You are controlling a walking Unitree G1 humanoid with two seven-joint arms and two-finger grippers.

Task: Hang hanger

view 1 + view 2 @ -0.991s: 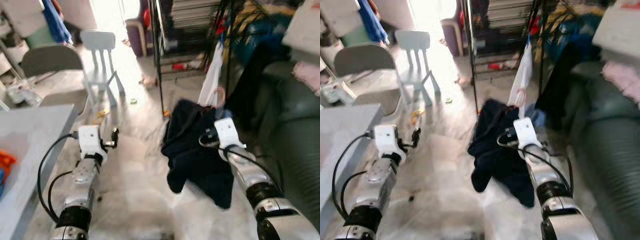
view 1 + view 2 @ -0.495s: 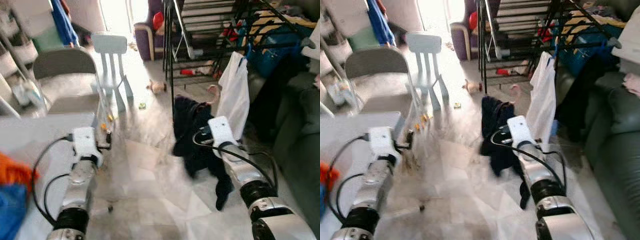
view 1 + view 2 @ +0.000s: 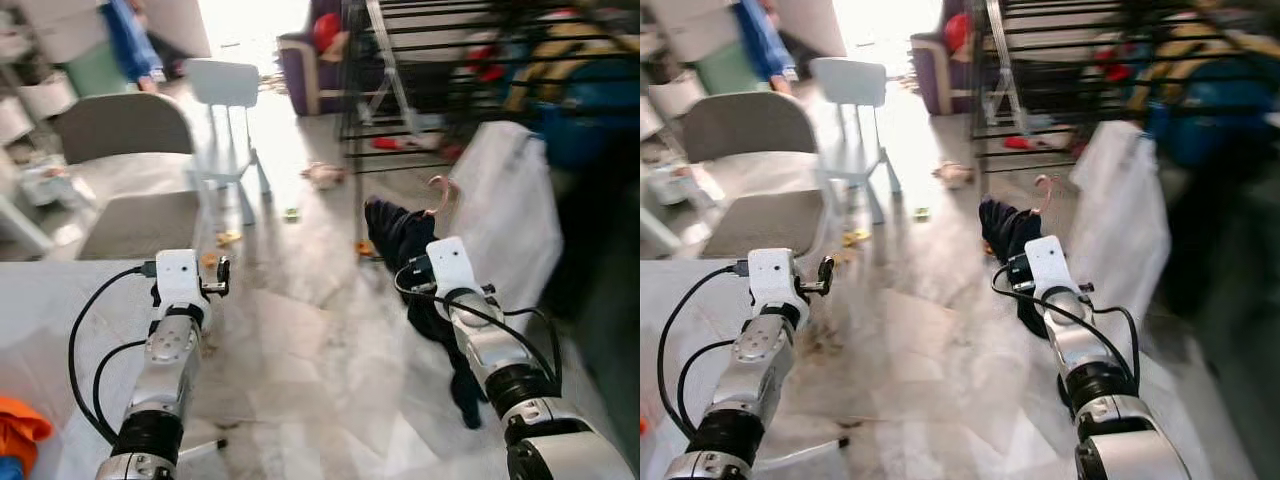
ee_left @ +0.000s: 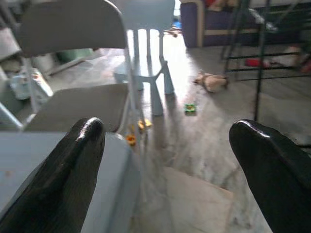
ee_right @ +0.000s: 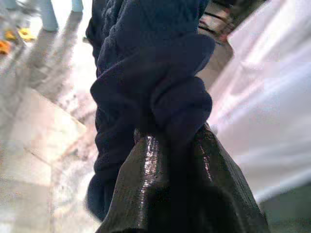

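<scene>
My right gripper [image 5: 170, 160] is shut on a bunch of dark navy garment [image 3: 400, 235], which hangs from it down toward the floor. A pink hanger hook [image 3: 437, 190] sticks up from the top of the garment. The fingers themselves are hidden behind the cloth in the eye views. A black drying rack [image 3: 400, 60] stands further ahead, with a white garment [image 3: 515, 200] hanging at its right side, just beyond the navy cloth. My left gripper [image 4: 165, 160] is open and holds nothing; it hovers at the table's edge [image 3: 222, 270].
A grey table [image 3: 60, 330] lies at the lower left with an orange item [image 3: 20, 425] on it. A grey folding chair [image 3: 130, 170] and a small white chair [image 3: 225, 90] stand beyond it. Small toys [image 3: 322, 175] litter the pale floor.
The whole picture has shifted and blurred, so the camera has moved. The navy garment stays in my right gripper, and the left gripper stays open.
</scene>
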